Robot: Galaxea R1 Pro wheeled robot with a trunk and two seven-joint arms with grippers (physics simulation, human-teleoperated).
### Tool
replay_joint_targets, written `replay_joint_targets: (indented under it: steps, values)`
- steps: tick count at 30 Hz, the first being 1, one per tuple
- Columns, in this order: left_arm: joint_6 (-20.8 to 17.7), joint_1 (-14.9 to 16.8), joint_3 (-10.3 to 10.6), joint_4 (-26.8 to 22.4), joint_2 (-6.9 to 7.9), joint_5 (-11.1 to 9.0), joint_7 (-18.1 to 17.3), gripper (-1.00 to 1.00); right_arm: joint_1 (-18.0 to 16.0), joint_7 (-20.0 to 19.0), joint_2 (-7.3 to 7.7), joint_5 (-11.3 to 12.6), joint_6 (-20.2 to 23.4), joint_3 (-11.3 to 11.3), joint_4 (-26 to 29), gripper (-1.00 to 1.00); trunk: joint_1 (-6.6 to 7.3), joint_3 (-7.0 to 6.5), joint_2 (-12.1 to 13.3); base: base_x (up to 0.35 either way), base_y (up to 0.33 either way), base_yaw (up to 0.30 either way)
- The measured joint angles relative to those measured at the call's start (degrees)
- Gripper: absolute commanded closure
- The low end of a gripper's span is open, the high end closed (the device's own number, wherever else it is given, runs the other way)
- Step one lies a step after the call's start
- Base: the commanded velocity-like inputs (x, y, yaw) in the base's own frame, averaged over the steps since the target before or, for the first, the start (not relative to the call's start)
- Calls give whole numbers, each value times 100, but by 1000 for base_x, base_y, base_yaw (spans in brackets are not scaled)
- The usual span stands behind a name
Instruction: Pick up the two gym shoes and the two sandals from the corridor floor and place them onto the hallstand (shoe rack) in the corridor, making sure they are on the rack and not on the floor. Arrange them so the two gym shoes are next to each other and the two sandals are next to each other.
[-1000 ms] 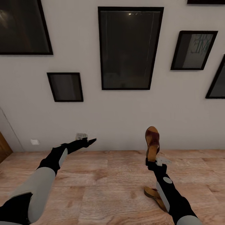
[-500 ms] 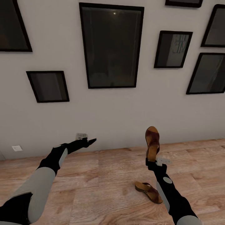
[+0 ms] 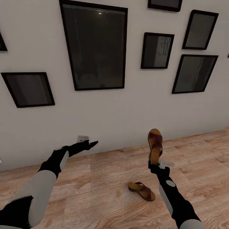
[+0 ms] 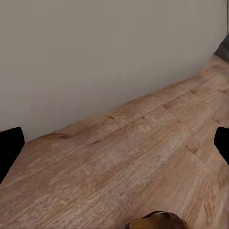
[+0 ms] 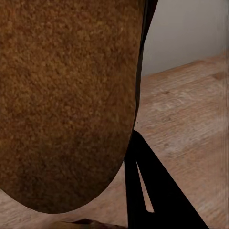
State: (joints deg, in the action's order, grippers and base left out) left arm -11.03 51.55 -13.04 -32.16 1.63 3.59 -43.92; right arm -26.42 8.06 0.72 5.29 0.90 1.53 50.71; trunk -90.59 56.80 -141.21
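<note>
My right gripper (image 3: 155, 161) is shut on the heel end of one brown sandal (image 3: 155, 143), held upright with its toe up in front of the wall. In the right wrist view its tan insole (image 5: 67, 95) is very close, with one dark finger (image 5: 152, 191) beside it. The second sandal (image 3: 141, 190) lies on the wood-plank corridor floor (image 3: 105, 178), just left of my right forearm; its edge (image 4: 155, 222) appears in the left wrist view. My left gripper (image 3: 91, 144) is raised over the floor near the wall, open and empty. The gym shoes and the hallstand are out of view.
A pale wall (image 3: 111, 114) with several black-framed pictures (image 3: 95, 47) stands straight ahead. A small wall outlet (image 3: 82, 138) sits low at the far left edge of the view. Floor stretches to the right along the wall.
The whole picture has slid left, so the camera has turned right. Both arms keep their pose and the right gripper still holds the sandal. The floor sandal now appears further left.
</note>
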Motion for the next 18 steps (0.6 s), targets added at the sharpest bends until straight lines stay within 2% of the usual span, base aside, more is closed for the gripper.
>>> replay_joint_targets:
  steps: [5,8,18]
  values:
    - [0,-2,0,0,0,0,-2,-100,0,-3,1,0,0,0,2,100,0,0,0,-1,1,-253]
    - [-1,-1,-1,0,0,0,-3,-100,0,-3,3,1,-1,0,-1,100,-1,0,0,-83,129,-258]
    - [-3,-2,-2,0,-1,0,-3,-100,0,-2,3,1,0,-1,-2,100,-1,0,0,-138,278,-262]
